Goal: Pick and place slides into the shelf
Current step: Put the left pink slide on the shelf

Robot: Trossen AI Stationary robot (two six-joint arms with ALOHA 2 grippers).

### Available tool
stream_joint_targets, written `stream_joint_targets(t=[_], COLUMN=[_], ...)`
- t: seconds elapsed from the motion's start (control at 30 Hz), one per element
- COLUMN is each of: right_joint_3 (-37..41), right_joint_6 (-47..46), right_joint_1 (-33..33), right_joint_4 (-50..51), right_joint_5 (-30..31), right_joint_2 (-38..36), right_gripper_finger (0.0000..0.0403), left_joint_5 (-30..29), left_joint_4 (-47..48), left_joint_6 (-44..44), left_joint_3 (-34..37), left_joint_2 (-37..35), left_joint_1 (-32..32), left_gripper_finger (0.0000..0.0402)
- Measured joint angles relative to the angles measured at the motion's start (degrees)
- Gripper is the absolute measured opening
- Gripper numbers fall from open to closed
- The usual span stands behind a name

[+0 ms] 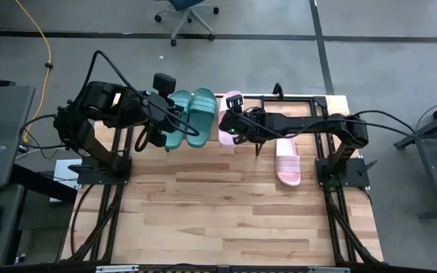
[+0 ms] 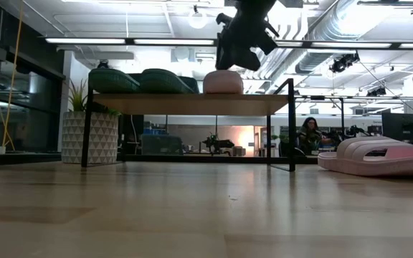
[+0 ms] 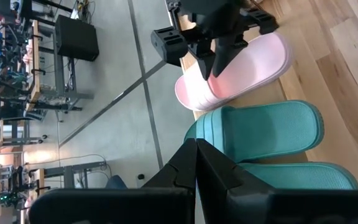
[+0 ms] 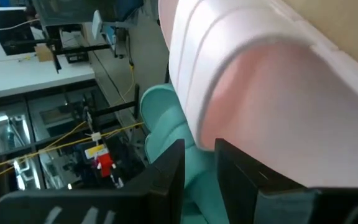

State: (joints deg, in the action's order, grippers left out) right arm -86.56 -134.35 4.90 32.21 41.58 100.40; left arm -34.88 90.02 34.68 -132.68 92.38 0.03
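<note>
Two dark teal slides (image 1: 180,114) (image 1: 202,114) and one pale pink slide (image 1: 228,102) lie side by side on the shelf's light wood top (image 2: 192,104) at the table's far edge. The second pink slide (image 1: 287,161) lies sole-down on the table to the right. My right gripper (image 1: 232,125) hangs over the shelved pink slide (image 2: 223,82), its fingers a narrow gap apart in the right wrist view (image 4: 199,168). My left gripper (image 3: 196,163) is shut and hovers by the left teal slide (image 3: 260,130), holding nothing. My right gripper points down from above at the footbed (image 3: 253,62) of the pink slide on the shelf. Nothing shows between its fingers. I cannot tell whether the fingertips touch the slide, which rests flat on the shelf top.
The shelf plank (image 1: 294,104) has bare room to the right of the pink slide. The wooden tabletop (image 1: 218,212) stretches toward the near edge. A potted plant (image 2: 92,132) and room furniture stand beyond the table.
</note>
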Motion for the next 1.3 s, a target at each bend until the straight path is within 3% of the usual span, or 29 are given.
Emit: stream_joint_targets(t=[0.3, 0.4, 0.53, 0.83, 0.93, 1.13, 1.3], right_joint_3=[0.0, 0.0, 0.0, 0.0, 0.0, 0.0, 0.0], right_joint_6=[1.3, 10.0, 30.1, 68.2, 75.9, 88.9, 96.2], right_joint_1=[-4.2, -5.0, -4.2, 1.3, 3.8, 11.4, 17.0], right_joint_4=[-0.9, -1.1, -0.8, -1.1, -1.1, 1.7, 12.4], right_joint_5=[0.9, 1.6, -0.3, -15.1, -19.4, -36.4, -41.9], right_joint_2=[-0.6, -2.1, -5.2, -12.4, -13.8, -15.7, -15.3], right_gripper_finger=[0.0078, 0.0078, 0.0078, 0.0078, 0.0078, 0.0078, 0.0078], left_joint_5=[0.0, 0.0, 0.0, 0.0, 0.0, 0.6, 9.9], left_joint_4=[0.0, 0.0, 0.0, 0.0, 0.0, -0.9, -5.1], left_joint_6=[0.9, 1.0, 1.5, 2.7, 2.9, 2.4, 0.8], left_joint_3=[0.0, 0.0, 0.0, 0.0, 0.0, 0.0, 0.0], left_joint_2=[0.0, 0.0, 0.0, 0.0, 0.0, 0.0, 0.0], left_joint_1=[0.0, 0.0, 0.0, 0.0, 0.0, 0.1, 4.0], left_gripper_finger=[0.0001, 0.0001, 0.0001, 0.0001, 0.0001, 0.0001, 0.0001])
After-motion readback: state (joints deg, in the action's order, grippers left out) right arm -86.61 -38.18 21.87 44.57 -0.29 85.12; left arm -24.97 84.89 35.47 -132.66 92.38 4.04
